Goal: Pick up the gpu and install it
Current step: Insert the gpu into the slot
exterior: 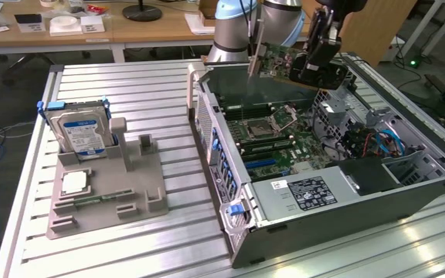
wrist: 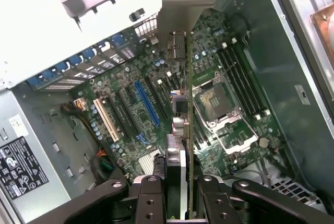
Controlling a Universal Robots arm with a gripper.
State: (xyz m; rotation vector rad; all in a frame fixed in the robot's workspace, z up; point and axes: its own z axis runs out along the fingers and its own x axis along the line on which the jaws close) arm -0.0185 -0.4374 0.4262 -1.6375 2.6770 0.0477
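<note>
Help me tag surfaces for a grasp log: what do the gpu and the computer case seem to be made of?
gpu: green circuit board, likely fibreglass laminate, with a bare, pale metal bracket along one edge.
computer case: probably painted or coated sheet steel, dark grey and matte outside, judging by its thin, folded, perforated panels.

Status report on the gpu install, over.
Gripper shut on the gpu. Card held over the open computer case, not yet seated. No obstruction seen between it and the motherboard.
</note>
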